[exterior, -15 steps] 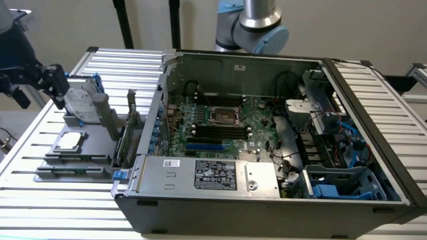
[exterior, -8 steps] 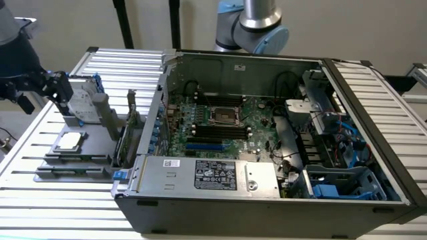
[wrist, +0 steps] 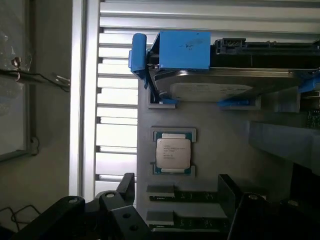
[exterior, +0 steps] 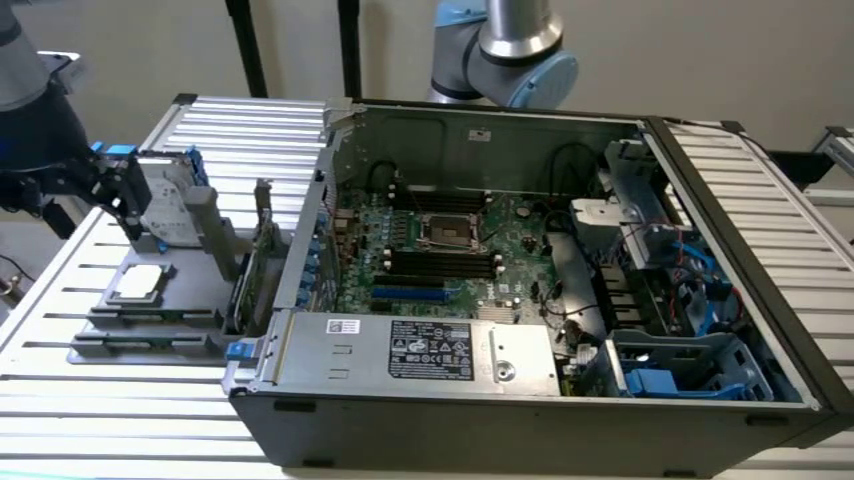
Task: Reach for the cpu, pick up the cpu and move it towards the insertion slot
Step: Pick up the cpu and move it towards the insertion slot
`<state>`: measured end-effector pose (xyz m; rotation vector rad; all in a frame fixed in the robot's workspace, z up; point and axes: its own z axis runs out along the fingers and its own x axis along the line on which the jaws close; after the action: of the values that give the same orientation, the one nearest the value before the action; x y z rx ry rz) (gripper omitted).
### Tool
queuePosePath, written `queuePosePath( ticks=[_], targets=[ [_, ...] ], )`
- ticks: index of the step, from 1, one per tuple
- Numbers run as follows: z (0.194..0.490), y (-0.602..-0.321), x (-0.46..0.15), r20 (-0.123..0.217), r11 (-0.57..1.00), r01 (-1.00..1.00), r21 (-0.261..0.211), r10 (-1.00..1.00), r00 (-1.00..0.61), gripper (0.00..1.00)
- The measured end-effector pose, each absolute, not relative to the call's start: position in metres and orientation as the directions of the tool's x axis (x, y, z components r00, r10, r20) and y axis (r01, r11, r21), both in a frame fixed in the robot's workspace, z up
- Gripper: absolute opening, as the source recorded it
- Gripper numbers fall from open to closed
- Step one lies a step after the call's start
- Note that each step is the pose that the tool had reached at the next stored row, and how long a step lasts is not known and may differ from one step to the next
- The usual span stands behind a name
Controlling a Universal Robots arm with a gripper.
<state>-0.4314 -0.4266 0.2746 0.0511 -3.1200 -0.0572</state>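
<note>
One cpu [wrist: 173, 153] lies below the claw [wrist: 175, 179].

Cpu [wrist: 173, 153] silvery top, green rim; hard drive [wrist: 220, 86] silver, blue rails; tray [wrist: 220, 150] grey.

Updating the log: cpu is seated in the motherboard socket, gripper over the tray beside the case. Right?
No. The exterior view shows the cpu lying on the tray beside the case, not in the socket. The gripper is over the tray.

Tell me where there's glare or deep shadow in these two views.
Wrist view: the slatted table glares white near the cpu, and the end effector is a dark silhouette. Exterior view: even light, a slight gleam on the frame of the insertion slot.
</note>
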Motion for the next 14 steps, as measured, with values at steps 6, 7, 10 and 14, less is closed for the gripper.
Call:
queuePosePath(
  ticks=[6, 7, 10, 14],
  targets=[
    [0.264, -0.428, -0.431, 0.020, 0.999, -0.033, 0.037, -0.034, -0.999, 0.76],
    [0.262, -0.428, -0.431, 0.020, 0.999, -0.033, 0.037, -0.034, -0.999, 0.76],
    [0.256, -0.429, -0.431, 0.020, 0.999, -0.033, 0.037, -0.034, -0.999, 0.76],
    [0.249, -0.430, -0.431, 0.020, 0.999, -0.034, 0.037, -0.035, -0.999, 0.76]
  ],
)
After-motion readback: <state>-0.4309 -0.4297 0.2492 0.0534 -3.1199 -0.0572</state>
